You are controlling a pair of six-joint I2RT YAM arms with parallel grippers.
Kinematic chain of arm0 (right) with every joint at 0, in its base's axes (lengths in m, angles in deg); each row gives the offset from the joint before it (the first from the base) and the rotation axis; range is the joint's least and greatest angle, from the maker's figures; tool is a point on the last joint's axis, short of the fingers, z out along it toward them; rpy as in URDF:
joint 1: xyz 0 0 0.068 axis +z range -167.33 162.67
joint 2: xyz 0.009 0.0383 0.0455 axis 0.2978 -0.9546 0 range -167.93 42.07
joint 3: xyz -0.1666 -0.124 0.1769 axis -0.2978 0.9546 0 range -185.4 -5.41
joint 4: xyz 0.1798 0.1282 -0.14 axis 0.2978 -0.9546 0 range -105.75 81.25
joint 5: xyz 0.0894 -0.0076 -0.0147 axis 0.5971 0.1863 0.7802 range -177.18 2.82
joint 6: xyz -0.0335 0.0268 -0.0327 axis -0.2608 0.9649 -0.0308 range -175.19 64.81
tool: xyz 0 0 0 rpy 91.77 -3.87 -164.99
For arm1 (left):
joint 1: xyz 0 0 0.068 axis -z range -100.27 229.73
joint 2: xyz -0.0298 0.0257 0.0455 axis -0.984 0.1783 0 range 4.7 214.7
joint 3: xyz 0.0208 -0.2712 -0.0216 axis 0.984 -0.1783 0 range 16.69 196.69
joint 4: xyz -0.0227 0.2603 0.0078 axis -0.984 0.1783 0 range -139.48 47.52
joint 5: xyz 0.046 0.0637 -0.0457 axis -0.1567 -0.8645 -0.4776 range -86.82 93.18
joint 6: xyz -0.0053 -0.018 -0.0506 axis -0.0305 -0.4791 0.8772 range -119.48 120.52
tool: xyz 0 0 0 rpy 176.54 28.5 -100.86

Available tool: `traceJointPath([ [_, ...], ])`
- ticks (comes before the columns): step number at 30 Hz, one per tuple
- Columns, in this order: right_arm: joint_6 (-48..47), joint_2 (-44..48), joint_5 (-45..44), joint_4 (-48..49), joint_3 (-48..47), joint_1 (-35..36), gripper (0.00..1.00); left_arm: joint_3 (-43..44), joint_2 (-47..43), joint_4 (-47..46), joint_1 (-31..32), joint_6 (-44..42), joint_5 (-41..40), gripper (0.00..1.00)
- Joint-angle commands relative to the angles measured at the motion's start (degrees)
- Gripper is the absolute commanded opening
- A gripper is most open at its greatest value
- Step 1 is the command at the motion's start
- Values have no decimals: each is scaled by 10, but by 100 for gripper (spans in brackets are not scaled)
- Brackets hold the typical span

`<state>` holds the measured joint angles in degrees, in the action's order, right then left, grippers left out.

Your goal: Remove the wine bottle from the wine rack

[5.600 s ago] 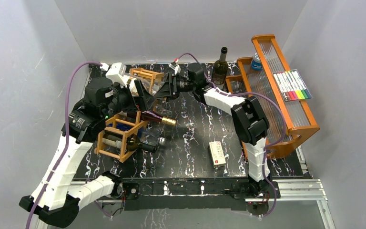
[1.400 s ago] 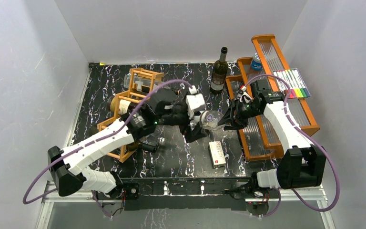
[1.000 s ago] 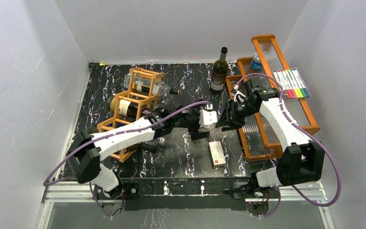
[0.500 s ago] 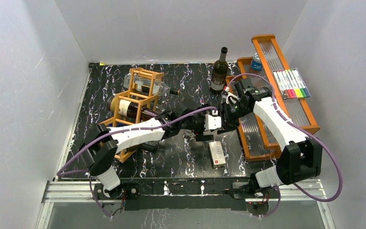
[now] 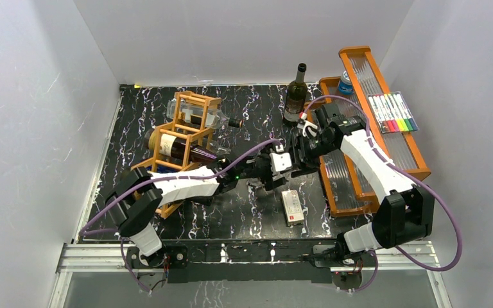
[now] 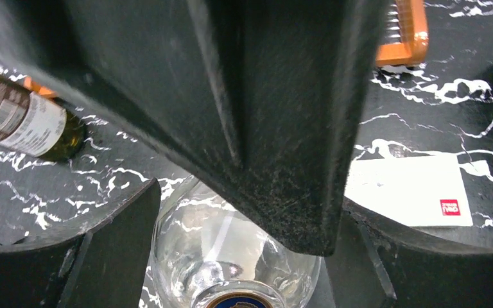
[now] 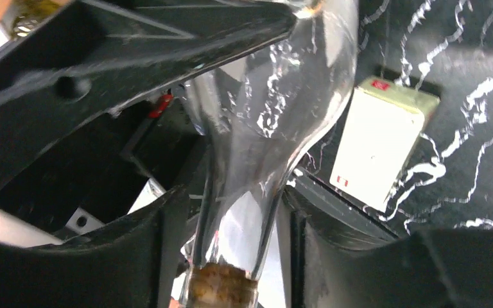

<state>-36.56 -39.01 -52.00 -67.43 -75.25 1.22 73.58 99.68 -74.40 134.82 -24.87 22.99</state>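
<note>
A clear wine bottle (image 5: pixel 288 158) hangs over the middle of the table, clear of the wine rack (image 5: pixel 190 96). My left gripper (image 5: pixel 276 167) is around its base. In the left wrist view the glass base (image 6: pixel 231 256) fills the space between the fingers, and the left gripper (image 6: pixel 244 256) is shut on it. My right gripper (image 5: pixel 303 153) meets it from the right. In the right wrist view the corked neck (image 7: pixel 244 212) sits loose between my right gripper's open fingers. The rack at the back left holds a dark bottle (image 5: pixel 186 151) and a clear one (image 5: pixel 221 119).
A dark bottle (image 5: pixel 294 96) stands upright at the back. A white box (image 5: pixel 291 206) lies just below the grippers. An orange tiered tray (image 5: pixel 417 168) along the right side carries coloured markers (image 5: pixel 395 114) and a blue can (image 5: pixel 345 83).
My left arm stretched right across the table and its gripper closed in around the clear bottle's base. My right gripper shifted right and toward the front, the neck now loose between its fingers.
</note>
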Motion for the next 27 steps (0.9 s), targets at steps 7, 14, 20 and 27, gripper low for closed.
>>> traceJointPath([
  [7, 2, 16, 49, 97, -83, 15, 80, -97, -82, -110, -3, 118, -76, 35],
  [14, 25, 42, -113, 179, -86, 53, 84, -103, -92, -98, -3, 177, -155, 24],
  [20, 24, 68, -245, 215, -65, 123, 82, -113, -93, -100, -5, 210, -177, 24],
  [27, 14, 55, -321, 214, -46, 170, 73, -110, -94, -82, -4, 210, -180, 24],
])
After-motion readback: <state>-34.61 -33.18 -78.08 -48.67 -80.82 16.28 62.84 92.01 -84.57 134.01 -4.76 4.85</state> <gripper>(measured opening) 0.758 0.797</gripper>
